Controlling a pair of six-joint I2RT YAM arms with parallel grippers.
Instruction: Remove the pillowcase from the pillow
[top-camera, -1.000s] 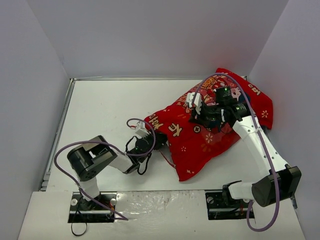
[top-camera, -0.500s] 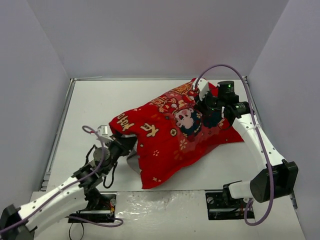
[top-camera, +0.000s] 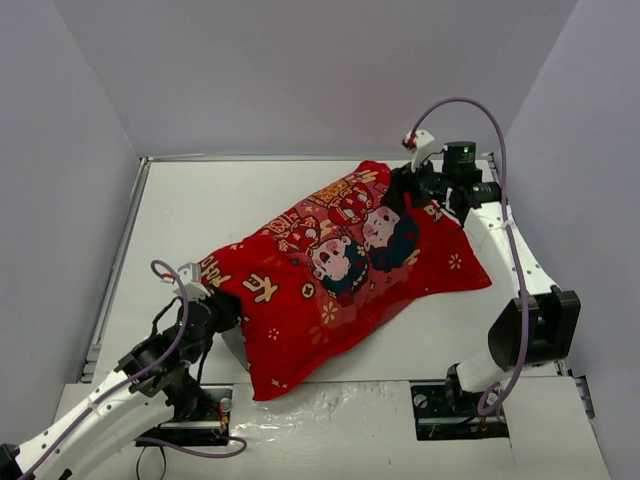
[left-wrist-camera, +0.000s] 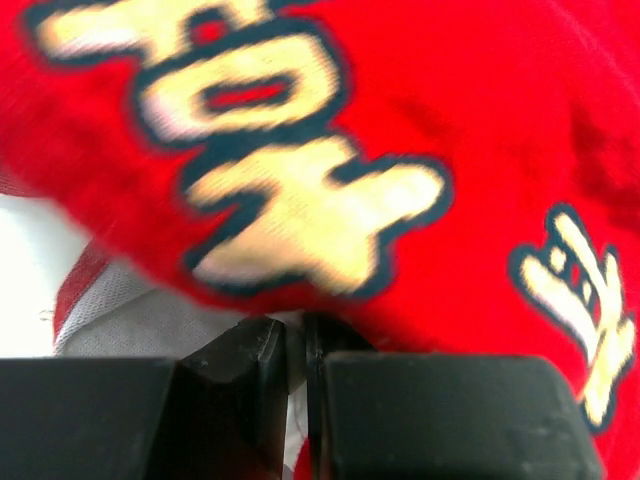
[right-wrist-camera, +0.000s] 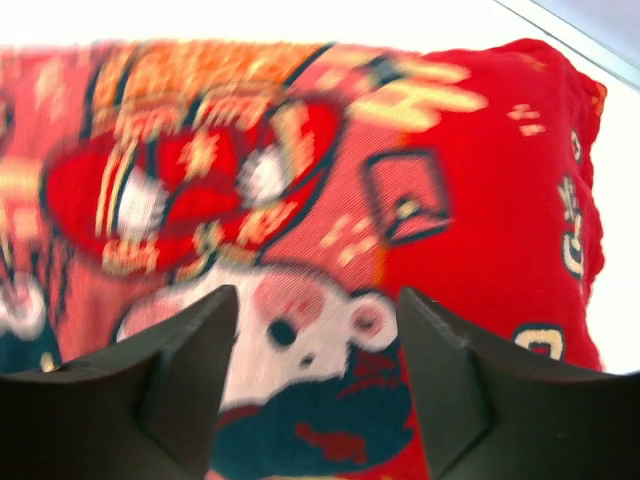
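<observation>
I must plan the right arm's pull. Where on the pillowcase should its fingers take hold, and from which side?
Pinch the pointed corner of the pillowcase at its right end, coming from the right. There the cloth thins to a point; the middle is plump. The left gripper is shut at the opposite end, so a rightward pull would likely work.

We are holding our left arm (top-camera: 100, 412) low, its elbow bent out to the left, the left jaws pinched nearly together. We are reaching our right arm (top-camera: 516, 268) far forward, wrist turned leftward, the right jaws spread wide.
</observation>
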